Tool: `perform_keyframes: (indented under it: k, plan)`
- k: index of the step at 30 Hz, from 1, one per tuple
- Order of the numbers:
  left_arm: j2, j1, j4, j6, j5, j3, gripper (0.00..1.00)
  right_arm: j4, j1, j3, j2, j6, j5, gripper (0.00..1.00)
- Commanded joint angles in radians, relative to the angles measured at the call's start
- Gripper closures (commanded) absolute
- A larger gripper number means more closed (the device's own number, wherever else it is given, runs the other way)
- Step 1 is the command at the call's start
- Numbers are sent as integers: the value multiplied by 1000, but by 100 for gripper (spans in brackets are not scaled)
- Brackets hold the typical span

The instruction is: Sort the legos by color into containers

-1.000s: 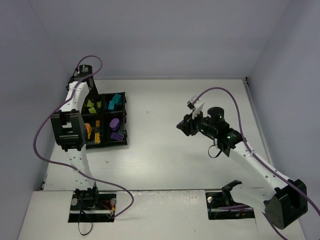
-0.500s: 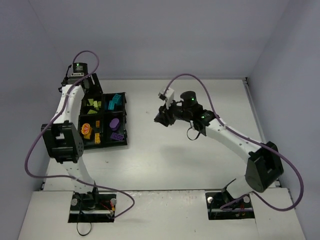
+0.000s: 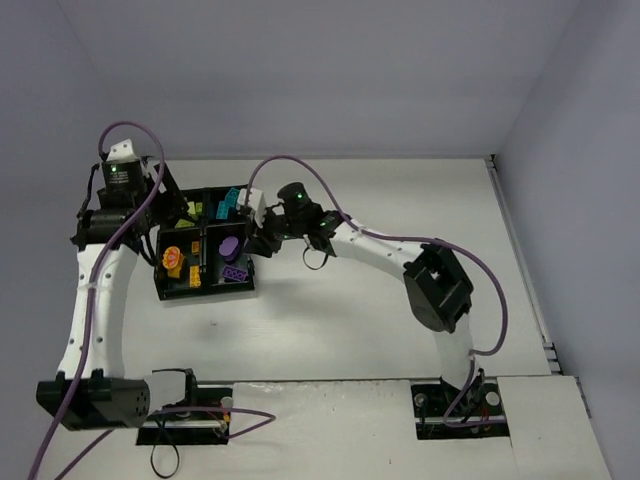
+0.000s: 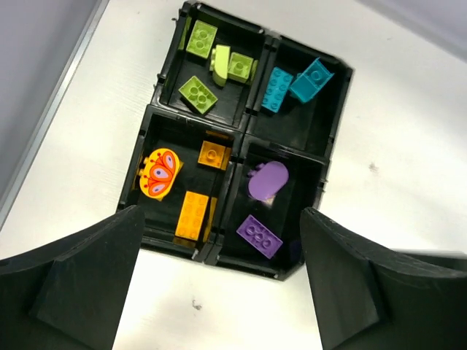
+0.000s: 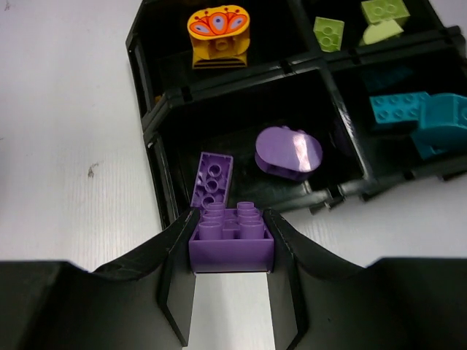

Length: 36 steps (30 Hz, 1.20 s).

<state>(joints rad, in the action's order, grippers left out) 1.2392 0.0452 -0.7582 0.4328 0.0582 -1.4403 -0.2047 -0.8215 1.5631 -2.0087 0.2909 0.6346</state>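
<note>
White table (image 3: 380,330), black four-compartment tray (image 4: 239,142) at left

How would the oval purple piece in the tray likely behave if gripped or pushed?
The oval purple piece looks like hard moulded plastic: probably stiff and light. Its glossy top and rounded sides suggest a grip might slip. Lying flat in the tray, it would likely slide rather than roll.
</note>
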Motion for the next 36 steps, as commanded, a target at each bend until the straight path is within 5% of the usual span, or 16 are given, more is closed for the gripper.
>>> perform_keyframes:
  k: [1, 9, 17, 28, 36]
  plan:
    - [-95, -4, -29, 30, -15, 9, 19, -68, -34, 124, -66, 36, 20, 93]
    - [-274, -4, -88, 40, -54, 83, 20, -140, -76, 284, -222, -5, -125, 75]
    - [-383, -4, -101, 23, -136, 152, 20, -219, -76, 255, -214, -70, -268, 37]
    - [-417, -34, -64, -22, -242, 215, 19, -228, -30, 124, 4, -142, -345, 25]
    - [-438, -85, -55, -127, -319, 199, 19, -205, 142, -219, 373, -389, -431, 21]
